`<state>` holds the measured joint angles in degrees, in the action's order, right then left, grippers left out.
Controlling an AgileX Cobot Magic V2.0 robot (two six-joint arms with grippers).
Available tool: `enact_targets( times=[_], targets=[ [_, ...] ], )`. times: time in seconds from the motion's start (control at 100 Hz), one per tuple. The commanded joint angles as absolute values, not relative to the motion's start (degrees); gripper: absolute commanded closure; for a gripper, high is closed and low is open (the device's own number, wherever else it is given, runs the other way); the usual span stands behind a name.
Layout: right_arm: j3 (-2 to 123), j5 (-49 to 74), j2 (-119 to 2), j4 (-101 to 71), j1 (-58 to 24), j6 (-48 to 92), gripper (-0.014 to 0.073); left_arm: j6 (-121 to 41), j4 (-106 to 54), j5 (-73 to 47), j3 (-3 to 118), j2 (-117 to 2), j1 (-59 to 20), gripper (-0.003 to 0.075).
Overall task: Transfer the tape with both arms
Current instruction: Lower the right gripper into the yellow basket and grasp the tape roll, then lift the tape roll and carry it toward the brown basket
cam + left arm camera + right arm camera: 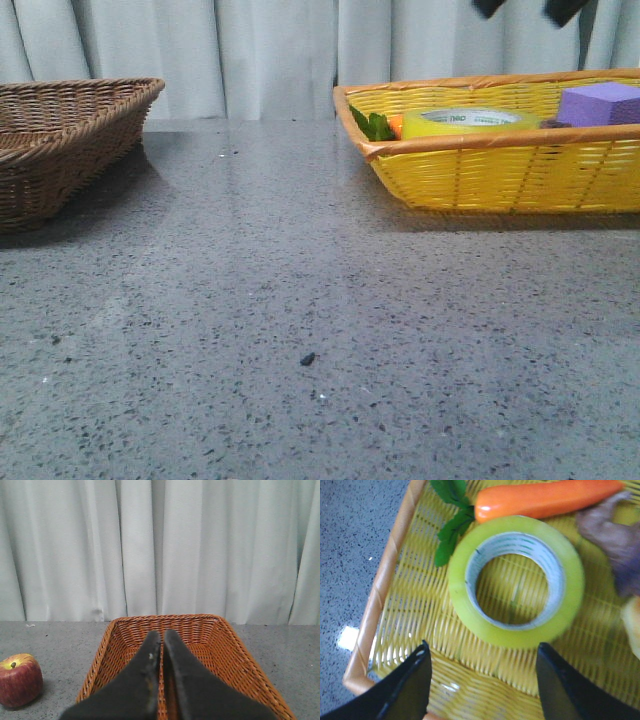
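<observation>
While the front view gives us only the upper rim of the tape (468, 122) peeking over the near wall of the yellow basket (510, 175) at about two o'clock on the table (300, 300), the right wrist view looks straight down into that basket and shows the whole roll lying flat on the weave, its open core facing up, so its axis runs vertical and the ring has no long side to speak of. From above we also see a toy carrot (545, 500) with green leaves (450, 520) just beside the roll, and a blurred purple-brown object (612, 540) near it that we cannot identify; the front view shows instead a purple block (600, 103) in the same basket, at the roll's three o'clock. The right gripper (482, 662) hangs above the basket with its two black fingers (407, 687) spread wide, though narrower than the roll, and grasping nothing; in the front view only its tips show at the top edge. Only the left wrist view shows us the left gripper (161, 636), its fingers pressed together with nothing between them, above a brown wicker basket (225, 650), with a red apple (19, 679) on the table well off to one side. That brown basket sits at ten o'clock in the front view, well apart from the yellow one, before a pale curtain (270, 50).
</observation>
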<state>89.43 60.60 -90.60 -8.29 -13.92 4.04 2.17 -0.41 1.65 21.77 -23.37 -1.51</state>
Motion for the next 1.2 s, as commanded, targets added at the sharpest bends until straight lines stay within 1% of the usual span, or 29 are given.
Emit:
enact_targets(
  times=[0.0,0.27,0.5,0.57,0.69,0.7,0.81,0.95,1.19],
  targets=[
    [94.6,60.0,-93.0,-8.6,-14.9,4.9,0.0211,2.4,-0.9,6.2,23.8,-24.0,-1.5,0.0741],
    [100.3,62.5,-103.7,-8.6,-15.6,5.0,0.0211,2.4,-0.9,6.0,23.8,-24.0,-1.5,0.0741],
    [100.3,62.4,-106.5,-8.6,-15.6,5.0,0.0216,2.4,-0.9,6.0,23.8,-24.0,-1.5,0.0741],
    [100.3,62.4,-106.9,-8.6,-15.6,5.0,0.0263,2.4,-0.9,6.0,23.8,-24.0,-1.5,0.0741],
    [100.3,62.2,-106.9,-8.6,-15.6,5.0,0.0391,2.4,-0.9,6.0,23.8,-24.0,-1.5,0.0741],
    [100.3,62.2,-106.9,-8.6,-15.6,5.0,0.0412,2.4,-0.9,6.0,23.8,-24.0,-1.5,0.0741],
    [100.3,62.2,-106.9,-8.6,-15.6,5.0,0.0488,2.4,-0.9,6.0,23.8,-24.0,-1.5,0.0741],
    [101.3,62.3,-106.9,-8.4,-15.6,5.0,0.0526,2.4,-0.9,6.0,23.8,-24.0,-1.5,0.0741],
    [108.4,67.2,-106.8,-8.4,-15.6,5.0,0.0526,2.4,-0.9,6.0,23.8,-24.0,-1.5,0.0741]
  ],
)
